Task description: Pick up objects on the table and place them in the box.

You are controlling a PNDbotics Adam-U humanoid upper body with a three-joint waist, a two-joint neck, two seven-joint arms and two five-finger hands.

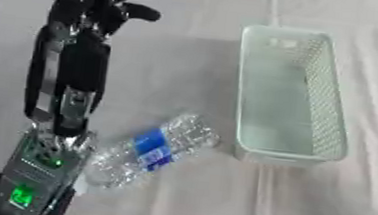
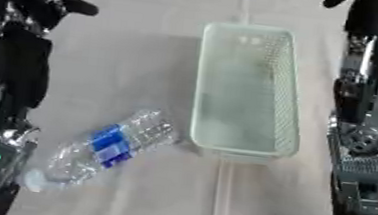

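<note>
— What is the biggest thing in front of you?

— The table (image 1: 172, 52), covered in a pale cloth. On it stands the box (image 1: 336, 120), a pale green basket with perforated walls, lying lengthwise away from me. I can make out nothing inside it.

— And your hands?

— My left hand (image 1: 93, 9) is raised over the table's left side, fingers spread and relaxed, holding nothing. My right hand (image 2: 340, 1) is cut off at the top edge; only the palm and a dark tip show above the forearm, so I cannot tell how its fingers stand.

— Where is the bottle?

— The clear plastic bottle (image 1: 148, 151) with a blue label lies on its side just left of the box's near corner, beside my left forearm. Its cap end points toward me, hard to make out.
</note>
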